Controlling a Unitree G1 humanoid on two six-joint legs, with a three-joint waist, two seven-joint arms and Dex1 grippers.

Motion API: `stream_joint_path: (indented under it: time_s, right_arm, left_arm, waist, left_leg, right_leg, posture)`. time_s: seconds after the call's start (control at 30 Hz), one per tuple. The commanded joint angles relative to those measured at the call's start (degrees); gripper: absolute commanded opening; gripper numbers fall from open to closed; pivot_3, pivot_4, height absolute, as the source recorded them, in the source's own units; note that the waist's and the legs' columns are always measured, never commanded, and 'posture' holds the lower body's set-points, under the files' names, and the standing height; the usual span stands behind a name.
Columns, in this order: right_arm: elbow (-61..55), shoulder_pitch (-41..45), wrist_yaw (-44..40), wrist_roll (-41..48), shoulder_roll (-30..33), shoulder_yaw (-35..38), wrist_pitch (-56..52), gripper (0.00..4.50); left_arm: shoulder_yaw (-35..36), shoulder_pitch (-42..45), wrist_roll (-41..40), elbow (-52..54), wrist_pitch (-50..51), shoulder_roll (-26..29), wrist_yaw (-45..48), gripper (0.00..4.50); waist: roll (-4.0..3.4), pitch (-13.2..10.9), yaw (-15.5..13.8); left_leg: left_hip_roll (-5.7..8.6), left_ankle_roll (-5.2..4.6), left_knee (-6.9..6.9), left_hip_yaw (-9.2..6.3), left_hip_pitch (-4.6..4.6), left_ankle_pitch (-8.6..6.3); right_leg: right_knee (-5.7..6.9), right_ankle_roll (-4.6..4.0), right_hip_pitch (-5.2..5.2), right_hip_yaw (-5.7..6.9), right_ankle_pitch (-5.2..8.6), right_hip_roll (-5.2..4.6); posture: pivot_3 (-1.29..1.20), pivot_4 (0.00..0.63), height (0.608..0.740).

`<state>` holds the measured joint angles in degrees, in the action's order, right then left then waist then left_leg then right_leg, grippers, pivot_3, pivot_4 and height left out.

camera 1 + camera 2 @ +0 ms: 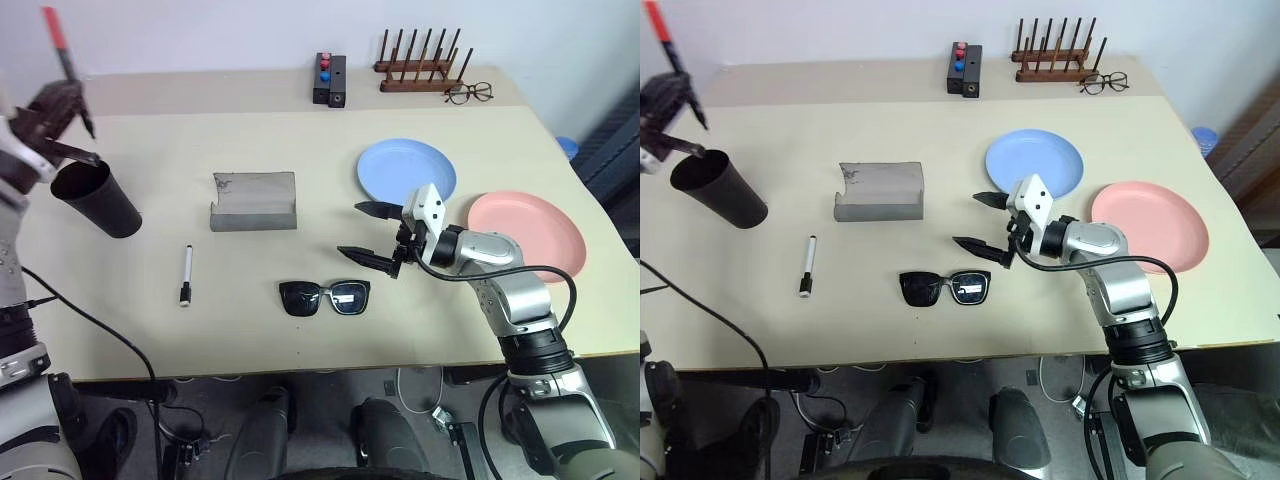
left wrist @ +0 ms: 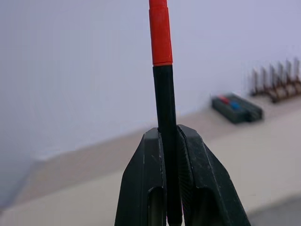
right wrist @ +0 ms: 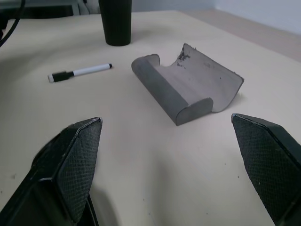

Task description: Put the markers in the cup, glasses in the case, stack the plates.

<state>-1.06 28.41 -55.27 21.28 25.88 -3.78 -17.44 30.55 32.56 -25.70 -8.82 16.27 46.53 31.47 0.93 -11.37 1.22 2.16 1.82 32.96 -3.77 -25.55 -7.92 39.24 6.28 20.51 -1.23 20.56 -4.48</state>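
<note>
My left gripper [image 1: 68, 103] is shut on the red-capped marker [image 2: 162, 94], holding it raised just above the rim of the tall black cup [image 1: 100, 200] at the table's far left. The white marker with a black cap [image 1: 186, 274] lies flat to the right of the cup. The grey case [image 1: 253, 202] lies open mid-table. In front of it lie the black glasses [image 1: 324, 297]. My right gripper [image 1: 350, 229] hovers open and empty just right of the glasses, pointing toward the case. The blue plate [image 1: 407, 170] and pink plate [image 1: 535, 230] lie side by side, apart, on the right.
At the back of the table stand a wooden peg rack [image 1: 420, 65] and a black box with red and blue tops [image 1: 330, 78]. Wire-framed spectacles [image 1: 468, 93] lie beside the rack. Cables hang below the table's front edge.
</note>
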Motion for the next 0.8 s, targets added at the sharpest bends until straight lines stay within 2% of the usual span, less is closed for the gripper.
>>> stream_joint_path:
  time_s: [0.03,0.13,0.37,0.53,0.8]
  right_arm:
    - [-5.3,3.8,0.8,6.4,-0.8,4.0,-2.9,4.5]
    - [-6.9,5.1,0.9,8.8,-1.0,4.6,-4.4,4.5]
    - [-7.7,4.4,0.4,9.2,-0.2,3.3,-5.0,4.5]
    - [-8.3,4.3,0.4,9.1,0.1,2.8,-5.4,4.5]
    - [-9.0,2.9,0.5,8.8,1.5,2.9,-5.5,4.5]
  left_arm:
    - [5.0,-0.3,0.9,-4.5,-8.0,1.7,-0.1,0.03]
    - [6.7,-0.9,0.5,-10.1,-12.5,1.8,1.2,0.03]
    - [6.5,-1.1,-2.3,-14.3,-17.5,-0.6,5.2,0.03]
    - [4.7,-0.6,-3.0,-17.5,-19.6,-3.7,8.1,0.03]
    - [4.6,-1.5,-3.0,-21.2,-21.6,-4.9,8.9,0.03]
  waist:
    - [0.0,0.0,-0.1]
    - [0.01,0.0,-0.3]
    - [0.19,0.1,-0.6]
    - [0.19,0.1,-0.4]
    - [0.19,0.1,-0.2]
  left_leg:
    - [0.0,0.0,0.0,-0.01,0.0,0.0]
    - [0.0,0.0,0.04,-0.01,0.0,0.0]
    - [0.03,-0.01,0.1,-0.08,0.02,0.0]
    - [0.02,-0.01,0.1,-0.08,0.02,0.0]
    - [0.02,-0.01,0.09,-0.07,0.01,0.0]
  right_leg:
    - [0.01,0.0,0.0,0.01,0.0,0.0]
    - [0.01,0.03,-0.03,0.02,-0.01,-0.01]
    - [-0.02,0.06,-0.06,0.08,-0.04,-0.08]
    - [0.0,0.06,-0.09,0.07,-0.04,-0.06]
    - [0.0,0.06,-0.08,0.07,-0.04,-0.03]
  posture:
    - [0.0,0.15,0.735]
    - [0.0,0.15,0.735]
    - [0.0,0.15,0.735]
    - [0.0,0.15,0.735]
    - [0.0,0.15,0.735]
